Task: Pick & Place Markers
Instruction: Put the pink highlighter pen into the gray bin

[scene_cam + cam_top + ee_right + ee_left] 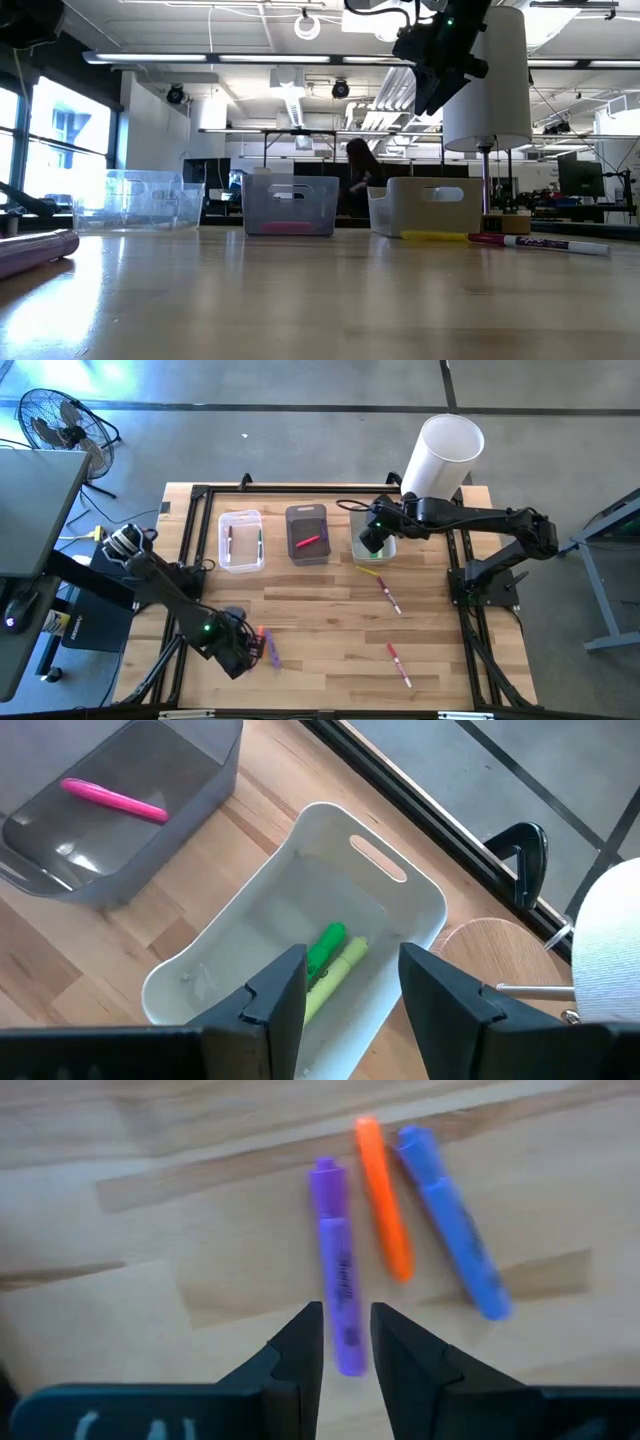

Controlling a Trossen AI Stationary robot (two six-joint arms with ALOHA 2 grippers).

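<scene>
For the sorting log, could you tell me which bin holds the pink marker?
The dark grey middle bin holds the pink marker; the white bin holds green ones.

Industrial lab — concrete floor [300,440], ceiling ducts [290,100], monitors [580,178].

Purple marker [338,1295], orange marker [384,1198], blue marker [455,1235] side by side on light tan wood table [120,1300], centre of left wrist frame; black fingers [296,1345] at bottom. Right wrist frame: white bin [400,910] at centre holds 1 green marker [325,950] and 1 yellow-green marker [335,975]; grey translucent bin [190,790] upper left holds pink marker [115,800]. High frame: clear bin [241,541] upper centre-left with red and green sticks; 2 white-barrel markers with red ends [389,596] right of centre; white cylinder [442,453] upper right; grey floor
</scene>
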